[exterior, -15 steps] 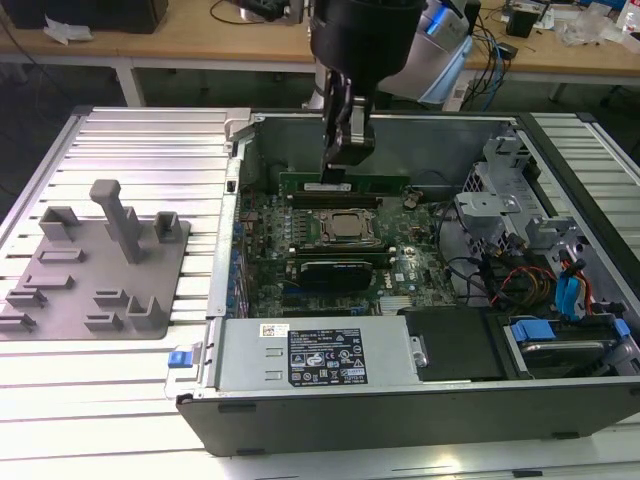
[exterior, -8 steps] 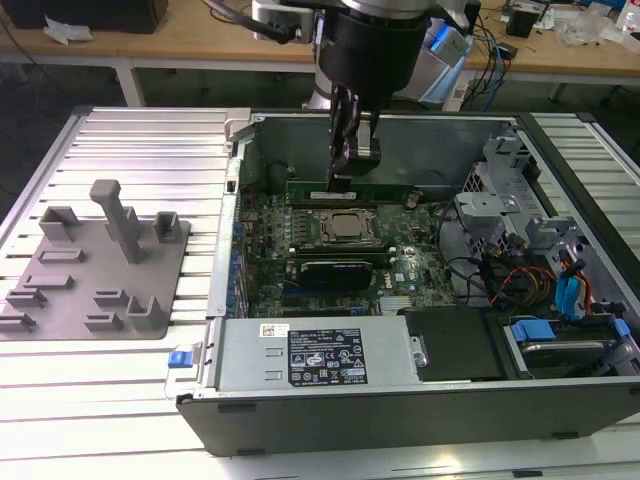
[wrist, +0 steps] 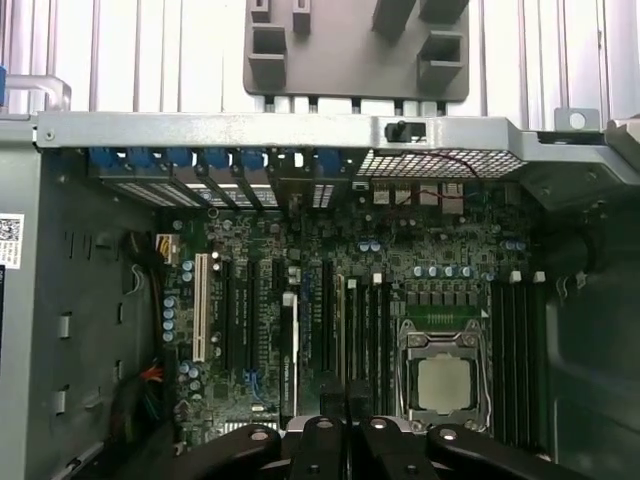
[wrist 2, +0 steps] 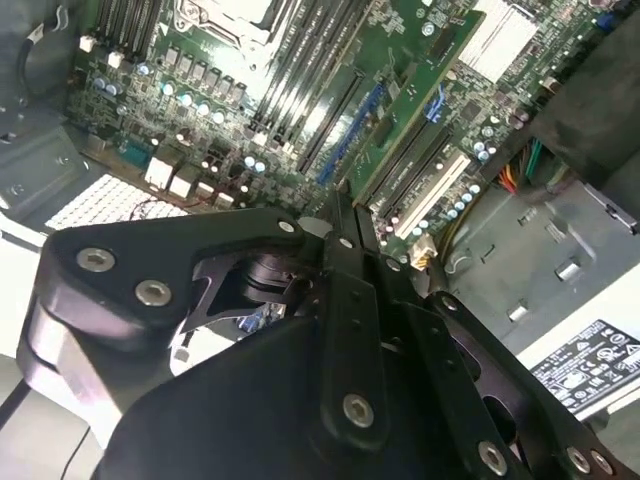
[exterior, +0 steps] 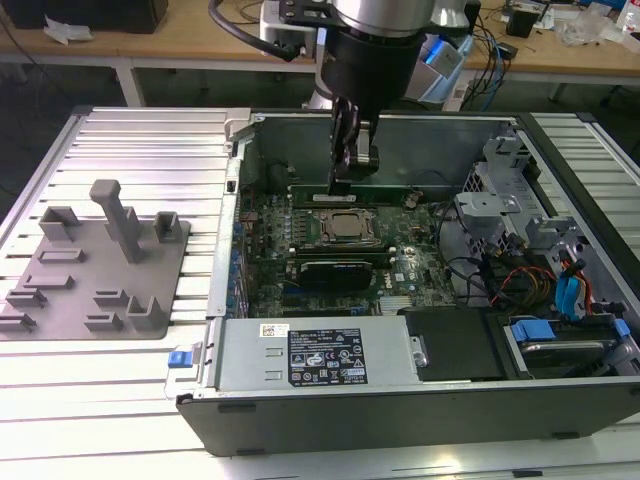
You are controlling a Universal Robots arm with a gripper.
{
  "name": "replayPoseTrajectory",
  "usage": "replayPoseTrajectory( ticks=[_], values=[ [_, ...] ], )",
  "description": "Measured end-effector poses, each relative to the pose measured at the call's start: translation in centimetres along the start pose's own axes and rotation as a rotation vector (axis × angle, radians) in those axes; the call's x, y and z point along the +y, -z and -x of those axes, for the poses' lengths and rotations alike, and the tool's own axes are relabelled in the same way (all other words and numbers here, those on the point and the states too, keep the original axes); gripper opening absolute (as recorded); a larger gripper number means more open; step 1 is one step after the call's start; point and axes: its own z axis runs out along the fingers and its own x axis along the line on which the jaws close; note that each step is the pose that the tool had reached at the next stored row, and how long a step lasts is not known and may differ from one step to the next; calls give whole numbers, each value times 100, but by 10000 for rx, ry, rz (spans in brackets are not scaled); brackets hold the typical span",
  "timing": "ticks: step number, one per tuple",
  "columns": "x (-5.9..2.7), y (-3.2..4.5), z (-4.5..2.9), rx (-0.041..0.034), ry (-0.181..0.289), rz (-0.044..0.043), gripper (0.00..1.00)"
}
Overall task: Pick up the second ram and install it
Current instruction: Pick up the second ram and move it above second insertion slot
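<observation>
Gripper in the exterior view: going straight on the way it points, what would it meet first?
Probably the gripper would meet the motherboard's memory slots beside the processor socket; its height above them is unclear.

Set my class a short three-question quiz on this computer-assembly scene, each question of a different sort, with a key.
1. True or false: the pincer is over the motherboard inside the open computer case.
2. Multiple choice: what lies on the table on the exterior view's left of the case? A) a grey fixture tray B) a keyboard C) a toolbox
3. Fill in: the silver processor in its socket is ____ in shape.
Key: 1 true; 2 A; 3 square.
</observation>
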Motion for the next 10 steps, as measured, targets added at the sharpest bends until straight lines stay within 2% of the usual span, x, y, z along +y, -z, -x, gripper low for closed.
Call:
replayPoseTrajectory(
  ticks=[5,10],
  values=[
    [-4,-52,93,-13,1,0,10],
    [-11,-123,238,-20,2,0,10]
  ],
)
